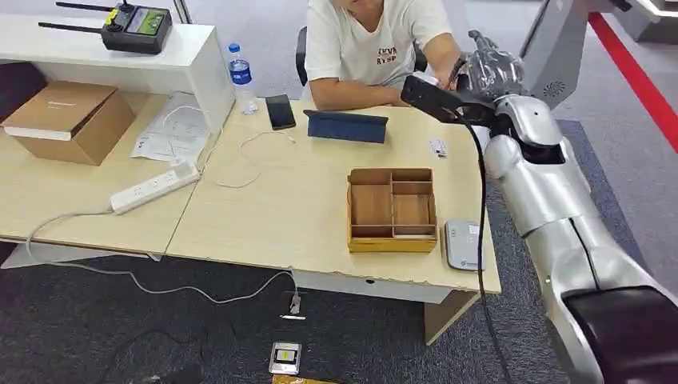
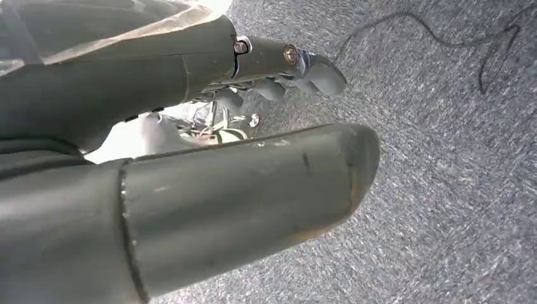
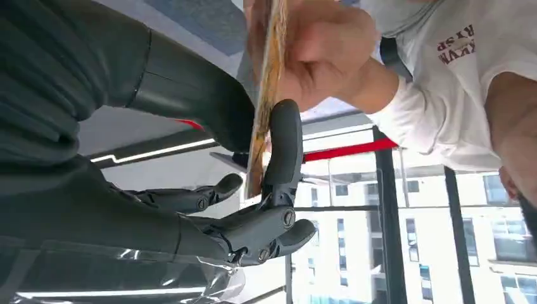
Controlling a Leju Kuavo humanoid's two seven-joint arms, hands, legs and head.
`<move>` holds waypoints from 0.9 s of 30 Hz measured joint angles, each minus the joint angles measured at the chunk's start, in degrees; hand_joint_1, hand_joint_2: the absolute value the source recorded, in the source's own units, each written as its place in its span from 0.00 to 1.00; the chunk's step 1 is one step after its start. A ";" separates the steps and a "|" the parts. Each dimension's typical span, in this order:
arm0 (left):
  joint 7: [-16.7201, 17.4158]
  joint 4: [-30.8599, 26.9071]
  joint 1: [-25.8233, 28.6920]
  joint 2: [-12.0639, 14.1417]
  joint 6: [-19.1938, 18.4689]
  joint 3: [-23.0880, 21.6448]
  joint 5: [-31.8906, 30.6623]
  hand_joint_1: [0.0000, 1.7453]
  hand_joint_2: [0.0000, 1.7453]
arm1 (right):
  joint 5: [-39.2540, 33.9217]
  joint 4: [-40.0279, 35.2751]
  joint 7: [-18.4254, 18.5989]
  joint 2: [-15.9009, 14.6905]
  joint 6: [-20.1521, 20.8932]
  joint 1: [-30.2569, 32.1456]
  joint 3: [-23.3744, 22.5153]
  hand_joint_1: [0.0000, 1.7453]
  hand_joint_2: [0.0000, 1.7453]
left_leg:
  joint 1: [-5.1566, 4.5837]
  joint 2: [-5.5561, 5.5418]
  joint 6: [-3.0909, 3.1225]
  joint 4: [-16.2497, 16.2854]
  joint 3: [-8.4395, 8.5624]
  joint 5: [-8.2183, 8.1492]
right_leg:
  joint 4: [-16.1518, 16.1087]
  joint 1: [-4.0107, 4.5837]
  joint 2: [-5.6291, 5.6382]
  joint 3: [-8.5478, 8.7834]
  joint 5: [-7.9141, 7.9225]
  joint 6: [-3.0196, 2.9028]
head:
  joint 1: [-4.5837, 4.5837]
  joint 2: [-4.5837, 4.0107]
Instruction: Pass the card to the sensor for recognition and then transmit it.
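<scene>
Right hand [image 1: 489,72] raised at the table's [image 1: 264,216] far right corner, pinching a card [image 3: 266,95] that a person's hand [image 3: 316,50] also grips; the person [image 1: 372,40] sits right behind, blocking the far side. Near that corner: a tablet [image 1: 346,126] and a small tag [image 1: 438,146] on the surface. Wooden tray [image 1: 392,210] and a grey sensor [image 1: 463,244] just beside it fill the near right edge. Open tabletop between tray and tablet, and left of the tray up to a white cable [image 1: 248,156]. Phone [image 1: 280,111], bottle [image 1: 241,78], power strip [image 1: 153,187], cardboard box [image 1: 68,120] crowd the left. Left hand [image 2: 190,158] hangs over carpet [image 2: 443,158], nothing near it but a thin cord [image 2: 443,38].
</scene>
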 joint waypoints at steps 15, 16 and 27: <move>-0.11 0.00 1.35 0.15 0.44 0.00 1.34 0.00 0.00 | 0.68 7.39 0.68 4.07 -0.22 -1.91 0.22 0.00 1.00 | 0.01 0.00 0.00 0.00 0.00 0.00 | 0.00 0.03 0.00 -0.01 0.00 0.00 | -0.02 0.00; -0.13 0.00 1.36 0.15 0.46 0.00 1.40 0.00 0.00 | 0.61 7.55 0.68 4.13 -0.39 -1.97 0.22 0.00 1.00 | 0.01 0.00 0.00 0.00 0.00 0.00 | 0.00 0.03 0.00 0.00 0.00 0.00 | 0.00 0.00; 0.13 0.00 1.72 0.15 1.01 0.00 1.84 0.00 0.00 | 0.61 9.27 -0.39 4.64 -4.96 -3.47 0.22 0.00 0.00 | 0.01 0.00 -0.01 0.00 0.02 0.01 | 0.00 0.03 0.00 0.00 0.00 -0.01 | 0.00 0.00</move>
